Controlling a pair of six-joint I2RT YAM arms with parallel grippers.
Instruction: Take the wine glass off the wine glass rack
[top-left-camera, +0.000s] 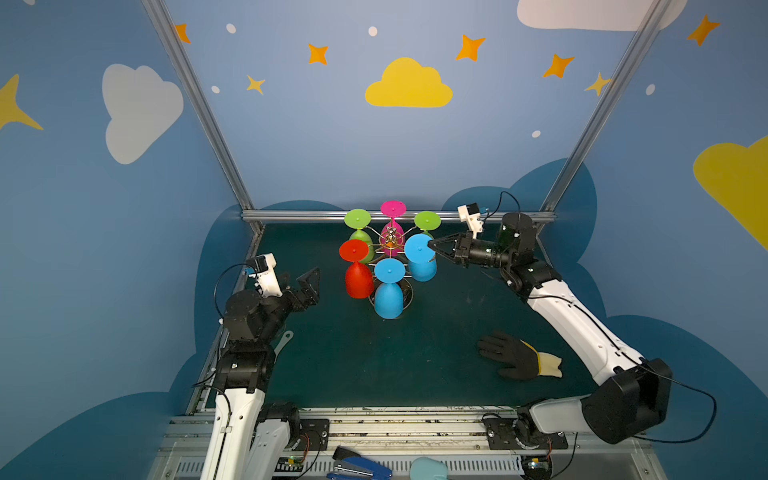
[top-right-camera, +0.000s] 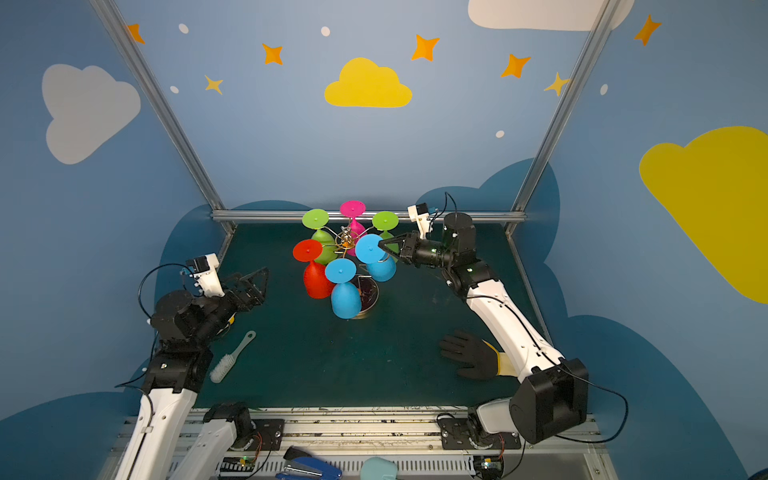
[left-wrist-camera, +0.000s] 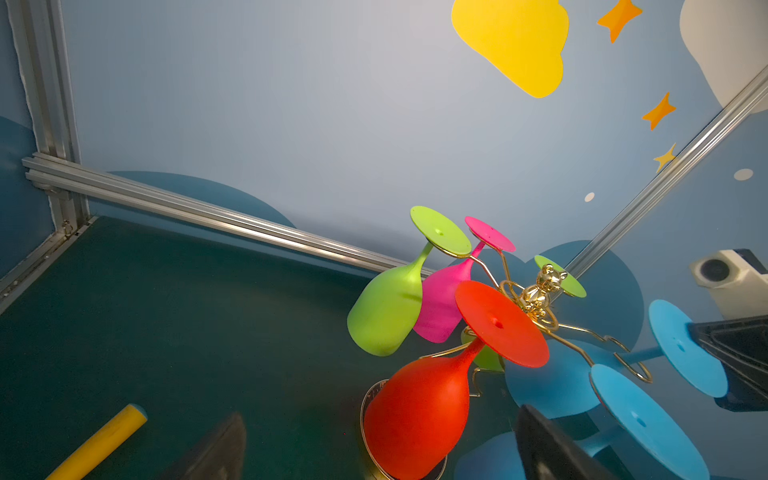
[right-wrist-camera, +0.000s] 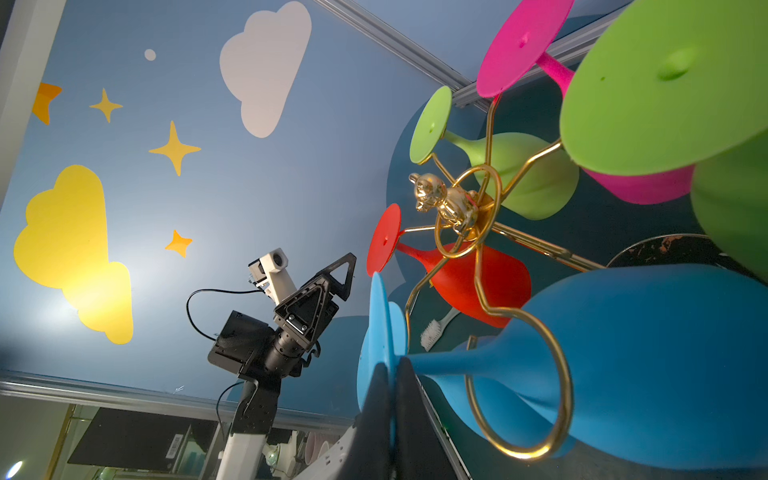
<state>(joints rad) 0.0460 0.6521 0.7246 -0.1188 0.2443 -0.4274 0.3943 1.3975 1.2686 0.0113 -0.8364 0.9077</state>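
1. A thin gold wire wine glass rack (top-left-camera: 390, 240), topped by a small gold bear, is seen standing on the dark green counter (top-left-camera: 374, 365), near the middle of its far edge.
2. Six matte plastic wine glasses are hung upside down from its looped arms: two green, one pink, one red and two blue.
3. The blue wine glass (top-left-camera: 422, 266) on the side toward the counter's right edge is gripped at its round foot (right-wrist-camera: 376, 332). The right jaws are closed flat on the foot's rim. The glass is not yet off the rack, as its stem is encircled by a gold loop.
4. The left jaws are spread wide with nothing between them, above the counter's left edge and well apart from the rack.
5. A black work glove (top-left-camera: 509, 357) with a yellow cuff is laid near the right edge, and a white brush (top-right-camera: 232, 357) near the left edge.
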